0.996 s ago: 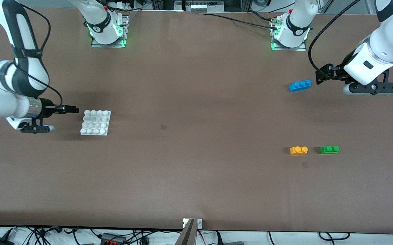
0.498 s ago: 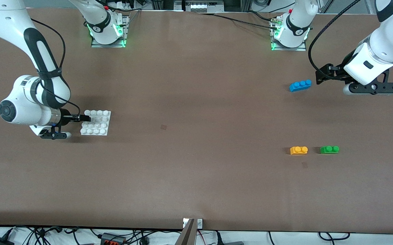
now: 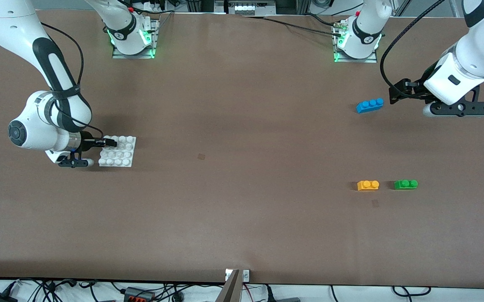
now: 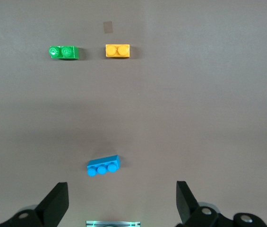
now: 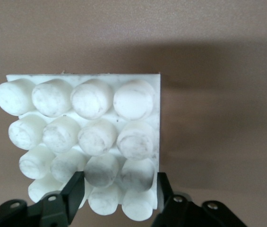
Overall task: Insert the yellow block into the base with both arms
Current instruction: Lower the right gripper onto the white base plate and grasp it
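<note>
The right gripper (image 3: 108, 143) is low at the base (image 3: 118, 151), at the edge facing the right arm's end of the worktop (image 3: 242, 209); in the right wrist view its fingers (image 5: 74, 191) bracket the studs of the edge row of the base (image 5: 83, 142), narrowed around them, though firm contact cannot be confirmed. This placement suggests the right arm is assigned to steady or carry the base while the other arm supplies the block. The left gripper (image 3: 398, 93) hangs over the worktop at the left arm's end, beside the blue brick (image 3: 370, 105), with its fingers (image 4: 55, 205) spread wide and empty — this arm waits. The yellow block (image 3: 368, 185) lies on the worktop, studs up, untouched, nearer to the front camera than the blue brick and just beside the green brick (image 3: 406, 184); the left wrist view shows all three: yellow block (image 4: 117, 50), green brick (image 4: 64, 52), blue brick (image 4: 103, 166). The block and base are well apart, at the two ends of the worktop, so insertion has not begun. Count: one base with sixteen studs, one yellow block, one green brick, one blue brick — three bricks total — and two arms.
</note>
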Robot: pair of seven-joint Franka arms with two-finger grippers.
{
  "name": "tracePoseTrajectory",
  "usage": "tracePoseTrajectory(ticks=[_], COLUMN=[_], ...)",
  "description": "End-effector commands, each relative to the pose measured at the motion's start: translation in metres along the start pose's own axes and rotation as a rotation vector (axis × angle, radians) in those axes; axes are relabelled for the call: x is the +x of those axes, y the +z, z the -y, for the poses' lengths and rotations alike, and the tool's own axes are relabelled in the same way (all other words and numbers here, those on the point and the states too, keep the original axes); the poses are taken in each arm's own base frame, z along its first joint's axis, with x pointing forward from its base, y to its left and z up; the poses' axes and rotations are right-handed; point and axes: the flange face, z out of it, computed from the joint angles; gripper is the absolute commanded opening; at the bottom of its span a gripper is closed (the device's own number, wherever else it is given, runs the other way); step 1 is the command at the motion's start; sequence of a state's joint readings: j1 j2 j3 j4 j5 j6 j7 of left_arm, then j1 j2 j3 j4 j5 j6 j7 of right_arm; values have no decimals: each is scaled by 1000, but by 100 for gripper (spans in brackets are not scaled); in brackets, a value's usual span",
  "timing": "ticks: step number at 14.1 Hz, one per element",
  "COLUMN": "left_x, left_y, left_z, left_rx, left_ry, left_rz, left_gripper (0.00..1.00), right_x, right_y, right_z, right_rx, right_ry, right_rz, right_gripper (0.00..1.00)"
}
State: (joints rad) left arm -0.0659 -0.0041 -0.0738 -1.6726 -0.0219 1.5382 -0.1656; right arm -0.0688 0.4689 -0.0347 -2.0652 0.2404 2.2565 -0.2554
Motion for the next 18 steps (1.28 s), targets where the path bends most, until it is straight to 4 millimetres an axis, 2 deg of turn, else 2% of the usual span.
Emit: tracePoseTrajectory(ticks=[1, 7, 9, 11, 15, 18], left_x=[0, 2, 2, 4, -2, -7], left_y=[-3, -5, -7, -6, -12, -13], left_z=[0, 3, 1, 1, -5, -14], left_rx=[-24, -29, -29, -29, -24, -18], left_ry=[-4, 8, 12, 13, 26, 47], left_rz=[18, 17, 14, 17, 37, 58], left_gripper=[100, 100, 100, 100, 100, 100], right_x=[0, 2, 3, 8, 13, 12], right_y=[6, 14, 19, 21, 51, 72], right_z=[-2, 4, 18, 48, 105, 161], right_rx=[22, 20, 14, 1, 31, 67], right_ry=[-8, -18, -41, -93, -128, -151], right_rz=[-17, -13, -4, -2, 27, 26], right_gripper=[51, 51, 51, 51, 52, 52])
